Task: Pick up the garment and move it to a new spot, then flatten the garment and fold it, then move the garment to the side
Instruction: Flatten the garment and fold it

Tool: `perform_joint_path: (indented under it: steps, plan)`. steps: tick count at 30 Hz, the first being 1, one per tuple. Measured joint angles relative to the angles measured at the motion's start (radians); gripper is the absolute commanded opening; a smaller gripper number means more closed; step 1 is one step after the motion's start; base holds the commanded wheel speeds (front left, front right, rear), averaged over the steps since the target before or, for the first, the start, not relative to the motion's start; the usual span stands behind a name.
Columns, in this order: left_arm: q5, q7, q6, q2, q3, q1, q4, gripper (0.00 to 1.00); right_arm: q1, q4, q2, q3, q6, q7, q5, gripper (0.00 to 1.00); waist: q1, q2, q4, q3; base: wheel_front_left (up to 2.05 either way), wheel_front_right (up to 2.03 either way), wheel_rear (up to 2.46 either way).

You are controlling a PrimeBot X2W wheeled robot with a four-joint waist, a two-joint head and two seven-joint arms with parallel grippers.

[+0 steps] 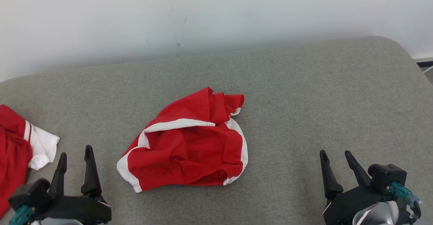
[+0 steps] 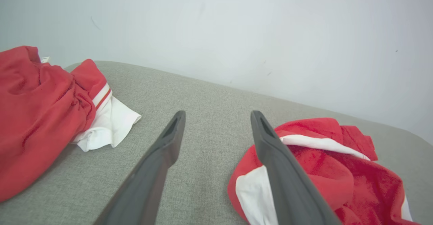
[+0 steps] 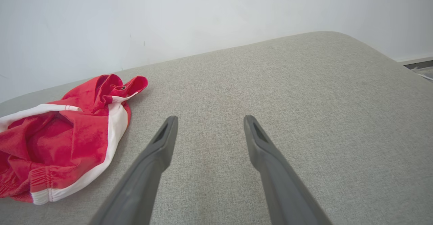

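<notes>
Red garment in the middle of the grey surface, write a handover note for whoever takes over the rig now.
Left tool: open, empty, near left.
Right tool: open, empty, near right.
Red garment: crumpled mid-way across the grey surface, between the tools, touched by neither.
Second red-and-white garment: bunched at the left edge.
Done: nothing visible; not flattened or folded.
Left: grasp it, move it, flatten, fold, set aside.
</notes>
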Motion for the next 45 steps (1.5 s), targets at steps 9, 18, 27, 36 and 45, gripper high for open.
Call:
perform_joint_path:
  steps: [9,18,27,36,45]
  plan:
    - [0.004,-0.086,-0.020,-0.051,-0.088,0.100,-0.124,1.00,0.012,0.003,0.001,-0.020,0.000,-0.021,0.017,1.00,0.0000,0.0000,0.040,-0.033,0.00,0.00,0.00]
    - [0.027,-0.064,-0.089,0.010,-0.153,0.171,-0.116,1.00,0.020,0.014,0.000,-0.020,0.000,-0.036,0.018,1.00,0.0000,0.0000,0.084,-0.066,0.00,0.00,0.00]
    - [0.036,0.003,-0.114,0.029,-0.201,0.194,-0.037,1.00,0.016,0.021,0.002,0.024,0.014,-0.034,0.016,1.00,0.0000,0.0000,0.090,-0.088,0.00,0.00,0.00]
    - [0.022,0.082,-0.143,-0.016,-0.239,0.096,0.081,1.00,0.016,0.001,-0.004,0.028,0.015,-0.025,0.007,1.00,0.0000,0.0000,0.051,-0.072,0.00,0.00,0.00]
    - [-0.047,0.118,-0.158,-0.064,-0.196,0.017,0.174,1.00,0.014,-0.005,-0.009,0.018,0.015,-0.025,0.007,1.00,0.0000,0.0000,0.010,-0.034,0.00,0.00,0.00]
